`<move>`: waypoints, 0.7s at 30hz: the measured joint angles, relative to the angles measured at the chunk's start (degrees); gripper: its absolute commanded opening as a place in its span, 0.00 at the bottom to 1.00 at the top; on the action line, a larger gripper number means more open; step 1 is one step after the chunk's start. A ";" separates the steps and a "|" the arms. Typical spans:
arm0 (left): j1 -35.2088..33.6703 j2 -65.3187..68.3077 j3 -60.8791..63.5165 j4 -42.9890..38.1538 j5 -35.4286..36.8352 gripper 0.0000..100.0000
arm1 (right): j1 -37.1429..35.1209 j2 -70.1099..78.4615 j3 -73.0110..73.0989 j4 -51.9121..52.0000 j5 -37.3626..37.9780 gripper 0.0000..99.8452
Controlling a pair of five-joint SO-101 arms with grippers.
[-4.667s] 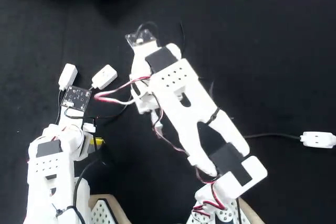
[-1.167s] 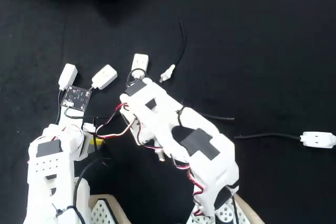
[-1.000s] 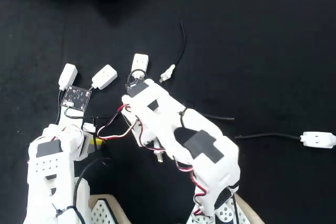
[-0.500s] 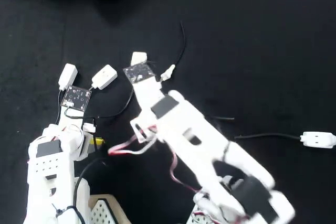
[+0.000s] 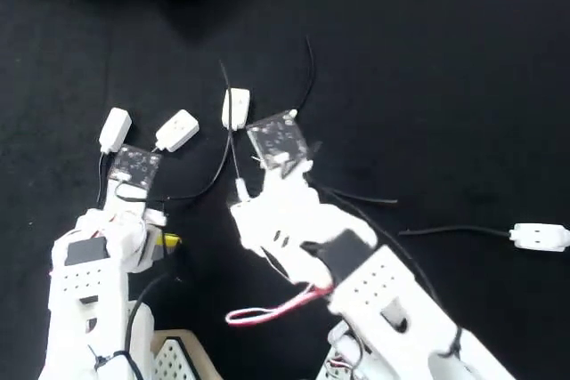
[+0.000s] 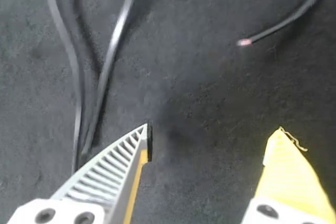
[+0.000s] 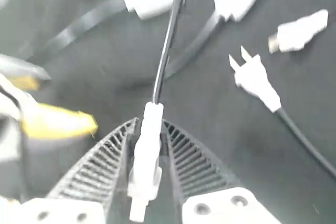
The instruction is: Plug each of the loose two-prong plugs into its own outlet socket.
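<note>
Right claw (image 7: 148,123): closed tight on a white held plug (image 7: 146,156). The plug sits lengthwise between the two ribbed fingers, well above the black cloth (image 5: 445,86).
Held plug's cable (image 7: 169,40): black. It runs straight away from the claw and passes between the second socket (image 5: 176,130) and the third socket (image 5: 236,109), close by the third.
Held plug, location: in the right claw near the table's middle, short of the sockets and in none of them.
First socket (image 5: 114,129): white block, just left of the second, with nothing plugged in.
Second and third sockets: white, flat on the cloth, each with its own black lead. No plug is seated in either.
Far socket (image 5: 539,236): alone at the right edge, well apart from the rest, with its lead trailing inward.
Loose plug (image 7: 254,77): white, two bare prongs, lying on the cloth near the third socket but apart from it. Its black cable trails off.
Small white piece (image 7: 300,29): lies just beyond the loose plug. Cannot tell what kind of part it is.
Left claw (image 6: 212,132): wide, with nothing between the grey ribbed finger (image 6: 118,169) and the yellow finger (image 6: 286,166). It is over bare cloth.
Near left claw: a pair of black cables (image 6: 79,87) beside the grey finger, and a cut cable end (image 6: 244,42) farther off.
Left arm (image 5: 89,264): near-left corner, in front of the first and second sockets.
</note>
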 measured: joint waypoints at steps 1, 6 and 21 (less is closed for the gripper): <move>0.97 -0.18 0.00 0.00 -0.09 0.34 | 0.00 -2.02 1.85 -3.69 -1.41 0.01; 6.51 -6.51 1.14 0.00 2.46 0.35 | 0.18 -11.60 13.27 -22.95 -4.13 0.01; 29.27 -43.60 0.79 15.82 17.41 0.35 | 5.98 -37.19 31.47 -34.81 -15.91 0.01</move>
